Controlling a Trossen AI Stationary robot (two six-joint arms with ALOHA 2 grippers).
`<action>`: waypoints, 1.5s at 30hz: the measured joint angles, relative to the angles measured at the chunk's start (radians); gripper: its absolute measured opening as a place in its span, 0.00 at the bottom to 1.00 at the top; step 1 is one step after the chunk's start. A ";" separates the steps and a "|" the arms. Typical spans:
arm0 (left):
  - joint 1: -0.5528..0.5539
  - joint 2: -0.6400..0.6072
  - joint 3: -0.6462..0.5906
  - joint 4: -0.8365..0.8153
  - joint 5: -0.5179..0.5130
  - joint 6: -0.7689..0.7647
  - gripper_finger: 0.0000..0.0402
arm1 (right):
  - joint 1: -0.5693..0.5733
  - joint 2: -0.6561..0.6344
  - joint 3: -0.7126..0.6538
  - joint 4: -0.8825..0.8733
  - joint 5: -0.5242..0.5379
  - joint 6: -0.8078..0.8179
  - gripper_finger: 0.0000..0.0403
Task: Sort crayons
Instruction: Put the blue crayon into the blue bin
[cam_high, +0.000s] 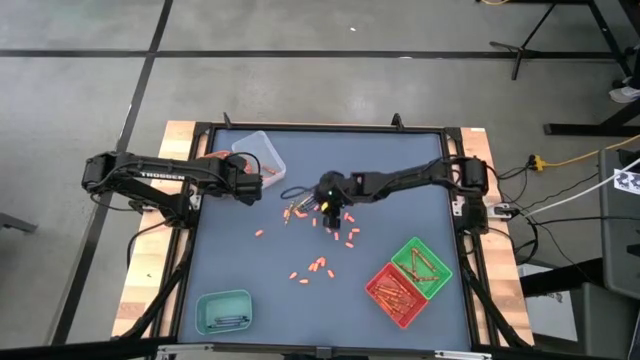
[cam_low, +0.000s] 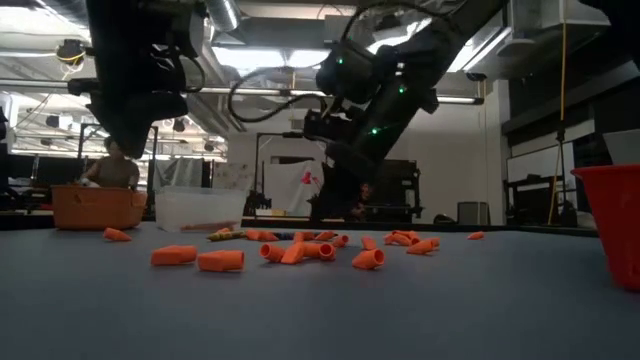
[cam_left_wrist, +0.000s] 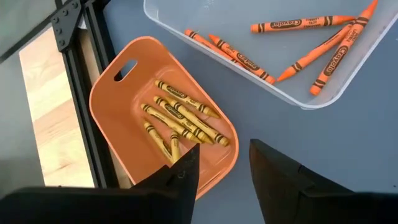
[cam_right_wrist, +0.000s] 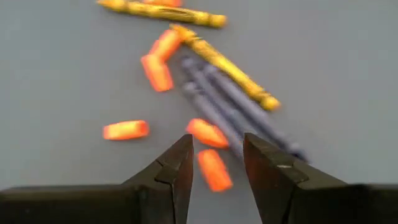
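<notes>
Overhead, both grippers (left gripper (cam_left_wrist: 221, 171), right gripper (cam_right_wrist: 216, 163)) gape empty — crayons (cam_high: 318, 267) litter the grey table (cam_high: 400, 215).

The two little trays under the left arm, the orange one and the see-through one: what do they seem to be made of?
Both look like moulded plastic. The orange tray is opaque, smooth and matte, with rounded corners. The clear tray is glossy and transparent: the grey table shows through.
</notes>
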 joint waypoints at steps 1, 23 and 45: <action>0.000 0.000 0.000 0.000 0.000 0.000 0.30 | -0.013 0.000 0.000 -0.005 -0.001 0.000 0.35; 0.000 0.000 0.000 0.000 0.000 0.000 0.30 | -0.086 0.039 0.005 -0.102 -0.075 -0.001 0.35; 0.000 0.000 0.000 0.002 0.000 0.000 0.30 | -0.087 0.054 0.002 -0.064 -0.101 0.000 0.03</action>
